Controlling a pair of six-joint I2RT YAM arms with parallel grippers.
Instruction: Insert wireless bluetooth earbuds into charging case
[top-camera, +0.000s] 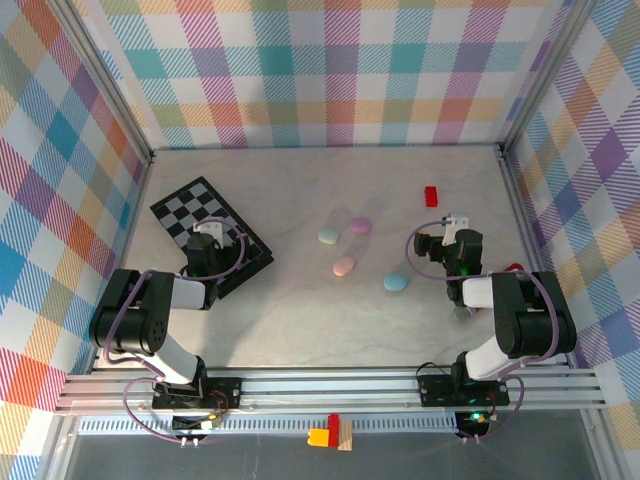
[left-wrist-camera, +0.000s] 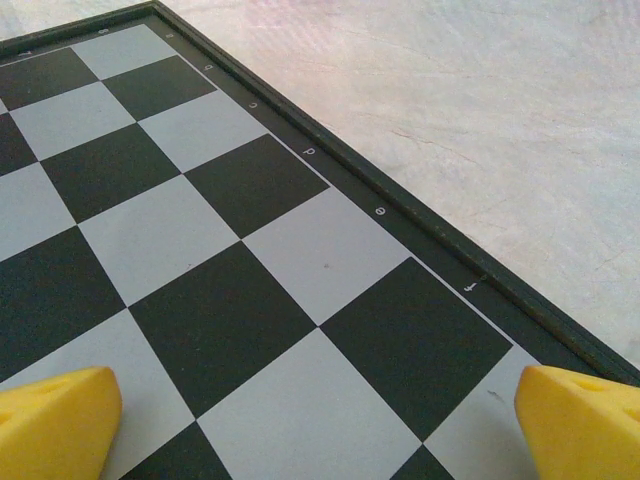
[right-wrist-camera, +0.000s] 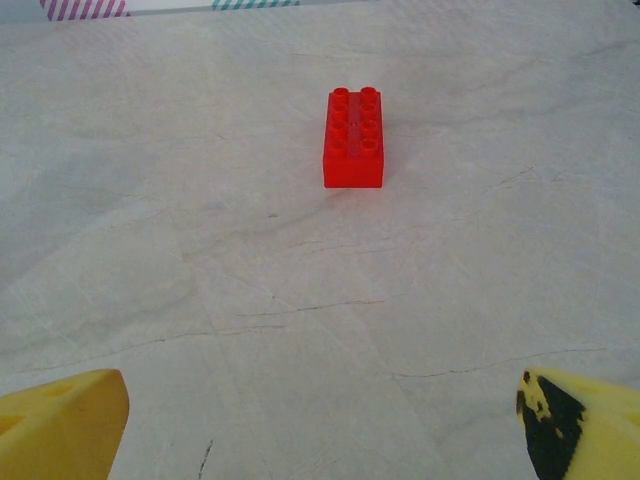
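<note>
Left claw: released, jaws wide, nothing between them; it hangs over the chessboard, left side.
Right claw: released, empty; it faces the red block, far right.
Charging cases: 4 ovals mid-table between my 2 arms: mint case, purple case, pink case, blue case.
Earbuds: too small to pick out.
Handling: I judge the cases light, rigid, smooth and prone to slip; I pinch across the narrow width, centred.

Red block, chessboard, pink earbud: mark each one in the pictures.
red block (right-wrist-camera: 353, 140), right wrist view, on its studded top face.
chessboard (left-wrist-camera: 222, 325), left wrist view, on a dark square.
pink earbud (top-camera: 343, 266), top external view, on its middle.
</note>
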